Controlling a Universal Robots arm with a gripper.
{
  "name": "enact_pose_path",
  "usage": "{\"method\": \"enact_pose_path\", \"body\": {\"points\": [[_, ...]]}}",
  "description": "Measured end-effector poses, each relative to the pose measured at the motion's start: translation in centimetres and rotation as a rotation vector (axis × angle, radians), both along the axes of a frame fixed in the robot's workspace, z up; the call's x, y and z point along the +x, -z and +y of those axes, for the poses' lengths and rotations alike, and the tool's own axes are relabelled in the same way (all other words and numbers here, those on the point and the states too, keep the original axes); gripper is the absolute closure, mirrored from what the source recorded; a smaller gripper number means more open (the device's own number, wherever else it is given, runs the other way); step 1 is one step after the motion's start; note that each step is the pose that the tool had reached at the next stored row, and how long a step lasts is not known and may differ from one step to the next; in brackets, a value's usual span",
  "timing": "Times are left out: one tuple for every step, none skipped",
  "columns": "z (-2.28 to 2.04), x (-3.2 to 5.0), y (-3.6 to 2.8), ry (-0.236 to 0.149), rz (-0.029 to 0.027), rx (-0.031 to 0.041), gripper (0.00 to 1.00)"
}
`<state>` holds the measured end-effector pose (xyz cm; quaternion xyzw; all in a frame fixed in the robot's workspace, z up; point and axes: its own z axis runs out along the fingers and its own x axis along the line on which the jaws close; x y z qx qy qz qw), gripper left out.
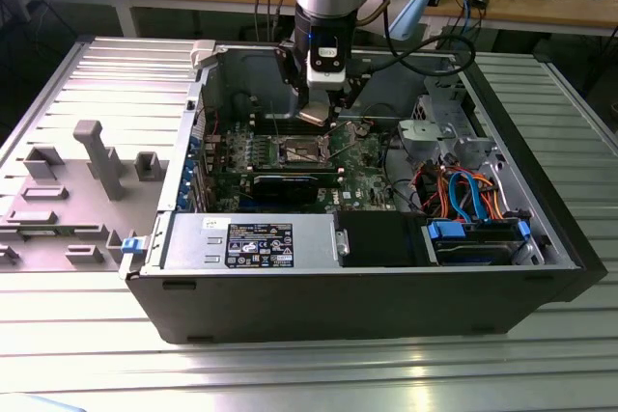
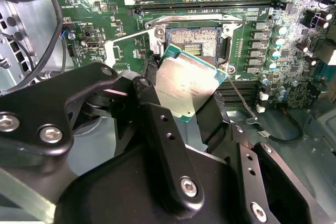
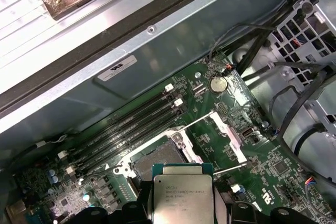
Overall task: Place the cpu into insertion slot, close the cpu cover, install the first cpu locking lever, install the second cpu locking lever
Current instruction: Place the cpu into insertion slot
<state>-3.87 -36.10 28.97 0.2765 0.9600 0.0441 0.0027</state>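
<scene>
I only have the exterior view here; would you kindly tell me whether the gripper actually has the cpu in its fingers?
Observer: Yes. In both wrist views the gripper is shut on the cpu, metal top facing the cameras.
Operator: Thank you. Is the insertion slot free?
Observer: In the second wrist view the insertion slot lies uncovered, with nothing in it.
Operator: Is the cpu seated yet?
Observer: No; in the first wrist view it is held short of the slot, not in it.
</scene>
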Motion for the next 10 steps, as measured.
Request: {"method": "enact_pose_path", "body": {"points": [[0.00,0.00,0.00,0.001,0.0000,0.0000,0.45],[0.00,0.00,0.00,0.003,0.0000,0.0000,0.45],[0.00,0.00,0.00,0.005,0.0000,0.0000,0.45],[0.00,0.00,0.00,0.008,0.0000,0.0000,0.45],[0.00,0.00,0.00,0.011,0.0000,0.0000,0.45],[0.00,0.00,0.00,0.012,0.0000,0.0000,0.45],[0.00,0.00,0.00,0.014,0.0000,0.0000,0.45],[0.00,0.00,0.00,0.016,0.0000,0.0000,0.45],[0.00,0.00,0.00,0.017,0.0000,0.0000,0.45],[0.00,0.00,0.00,0.019,0.0000,0.0000,0.45]]}}
